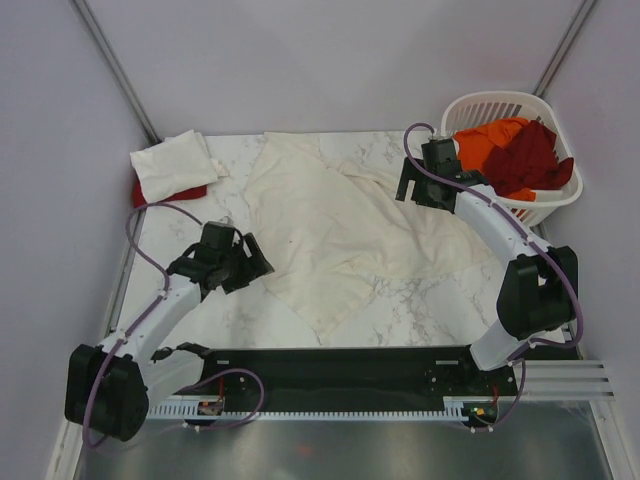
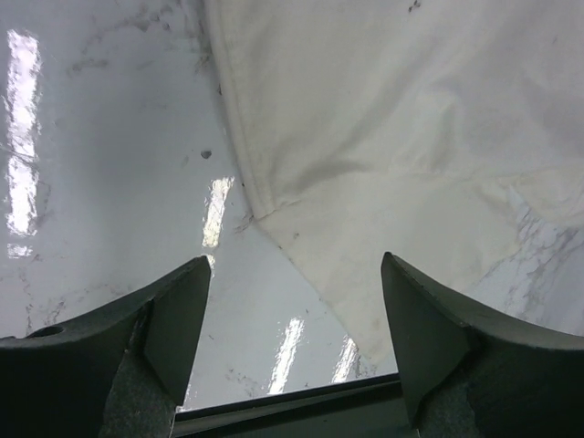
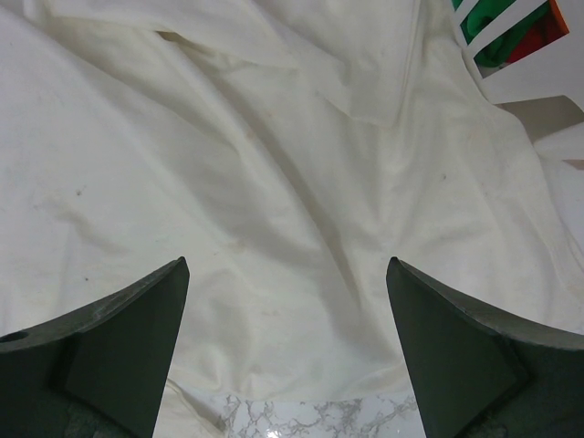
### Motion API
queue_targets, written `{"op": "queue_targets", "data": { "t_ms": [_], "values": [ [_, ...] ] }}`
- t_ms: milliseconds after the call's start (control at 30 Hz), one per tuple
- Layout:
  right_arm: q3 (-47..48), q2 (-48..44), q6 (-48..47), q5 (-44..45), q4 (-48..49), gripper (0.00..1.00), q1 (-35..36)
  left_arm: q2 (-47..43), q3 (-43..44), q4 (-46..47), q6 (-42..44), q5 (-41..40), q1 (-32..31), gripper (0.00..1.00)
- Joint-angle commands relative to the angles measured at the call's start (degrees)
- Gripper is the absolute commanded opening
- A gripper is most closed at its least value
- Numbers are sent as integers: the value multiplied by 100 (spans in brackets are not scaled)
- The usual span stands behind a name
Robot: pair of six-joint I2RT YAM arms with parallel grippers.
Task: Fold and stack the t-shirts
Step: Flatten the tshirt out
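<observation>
A cream t-shirt [image 1: 340, 225] lies spread and wrinkled across the middle of the marble table. My left gripper [image 1: 255, 268] is open and empty at the shirt's left edge; the left wrist view shows the shirt's hem and a corner [image 2: 365, 146] just ahead of the jaws. My right gripper [image 1: 408, 185] is open and empty above the shirt's upper right part, with the cloth [image 3: 274, 182] filling its view. A folded white shirt [image 1: 172, 163] lies on a folded red one [image 1: 178, 193] at the far left. Orange [image 1: 487, 140] and dark red [image 1: 530, 155] shirts fill the basket.
A white laundry basket [image 1: 560, 200] stands at the far right; its wall shows in the right wrist view [image 3: 529, 78]. Bare marble [image 1: 430, 300] lies in front of the shirt. A black rail [image 1: 340, 365] runs along the near edge.
</observation>
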Motion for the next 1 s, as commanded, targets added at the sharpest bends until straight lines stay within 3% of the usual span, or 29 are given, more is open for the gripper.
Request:
{"op": "queue_targets", "data": {
  "t_ms": [0, 167, 433, 533, 600, 667, 833, 967],
  "values": [
    [62, -106, -76, 48, 116, 98, -9, 461, -236, 346, -512, -351, -509, 83],
    [44, -149, -85, 22, 125, 98, -18, 1226, -289, 936, -697, -641, -782, 81],
    [18, -167, -103, 31, 116, 98, -9, 2405, -34, 1490, -653, -625, -809, 66],
    [17, -158, -111, 48, 116, 98, -35, 2485, -25, 1587, -644, -563, -835, 42],
    [9, -132, -111, 39, 116, 98, -35, 2388, -25, 1587, -574, -554, -835, 16],
    [17, -132, -103, 39, 125, 98, -27, 2248, -60, 1596, -539, -580, -835, 2],
    [-79, -79, -94, 48, 169, 98, -35, 1450, 62, 834, -451, -790, -730, 2],
    [-132, 43, -67, 39, 230, 98, -35, 580, -34, 191, -188, -713, -170, 2]
  ]
}}
